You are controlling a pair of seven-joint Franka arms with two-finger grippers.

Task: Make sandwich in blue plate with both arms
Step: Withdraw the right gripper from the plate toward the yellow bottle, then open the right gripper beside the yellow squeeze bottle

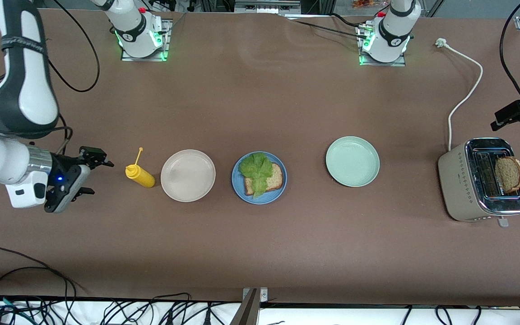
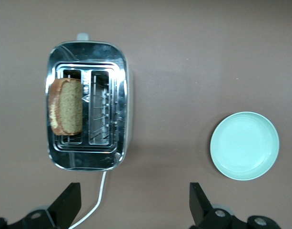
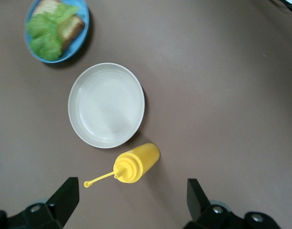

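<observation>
Our right gripper (image 1: pixel 89 174) hangs wide open and empty beside the mustard bottle (image 1: pixel 140 175). The blue plate (image 1: pixel 259 178) holds bread and lettuce. The second slice (image 1: pixel 509 174) stands in the toaster (image 1: pixel 458 180); our left gripper (image 2: pixel 131 207), open and empty, is over it.

Matt brown table surface (image 1: pixel 260 99), smooth with a faint fine grain. On it, the round sky-blue plate (image 1: pixel 279 192), smooth with a soft sheen, bears a ruffled green lettuce leaf (image 1: pixel 256 168) over a porous, coarse-crumbed brown bread slice (image 1: pixel 274 177). Beside this plate, toward the right arm's end, a smooth beige plate (image 1: pixel 188 175) and a glossy yellow plastic squeeze bottle (image 1: pixel 140 175). Toward the left arm's end, a satin pale green plate (image 1: pixel 352 161), then a beige toaster (image 1: pixel 452 180) with a mirror-polished chrome metal top (image 2: pixel 86 162). Both arms (image 1: pixel 20 97) have glossy white shells with matt black bands.
</observation>
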